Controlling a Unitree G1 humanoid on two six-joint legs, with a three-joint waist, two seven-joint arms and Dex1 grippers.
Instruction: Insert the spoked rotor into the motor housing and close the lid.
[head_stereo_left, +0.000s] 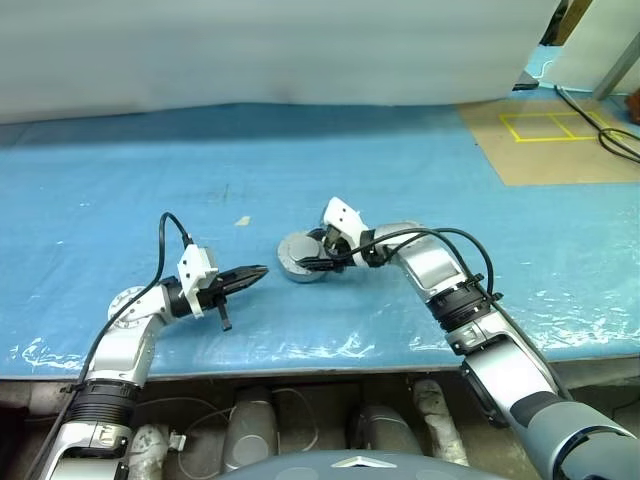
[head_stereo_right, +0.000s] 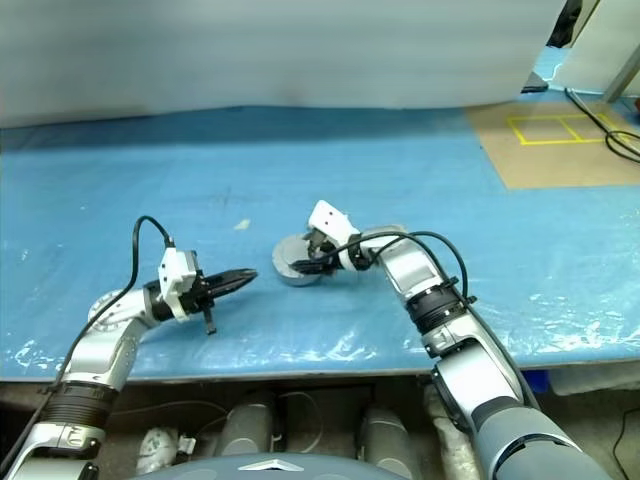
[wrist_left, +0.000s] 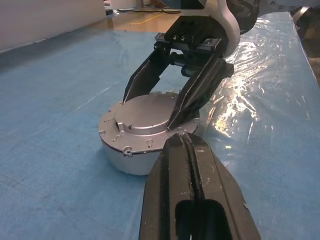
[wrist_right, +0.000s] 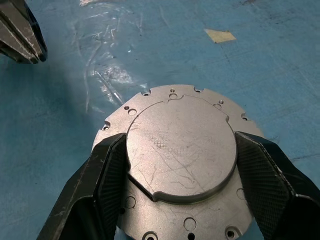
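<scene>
Near the middle of the blue-covered surface (head_stereo_left: 120, 190), somewhat toward its front edge, stands the motor housing (wrist_left: 127, 159), a short round grey cup, with the lid (wrist_right: 182, 150) lying flat on top of it, plain grey face up and small holes round its rim. The right claw (wrist_right: 181, 190) reaches down over it from the right-hand side, its two black fingers (wrist_right: 102, 185) spread wide and set against opposite sides of the raised round centre of the lid, so it grips the lid there while the lid rests on the housing. The left claw (head_stereo_left: 256, 272) hangs just above the surface a short way to the left of the housing, apart from it, pointing level toward it; its fingers are pressed together to a single tip and carry nothing. A small pale scrap of tape (head_stereo_left: 242, 221) lies on the surface behind the claws, toward the back edge. At the back right corner of the surface a brown patch (head_stereo_left: 560, 150) bears yellow marking lines (head_stereo_left: 550, 126), with black cables (head_stereo_left: 610, 135) trailing across it
</scene>
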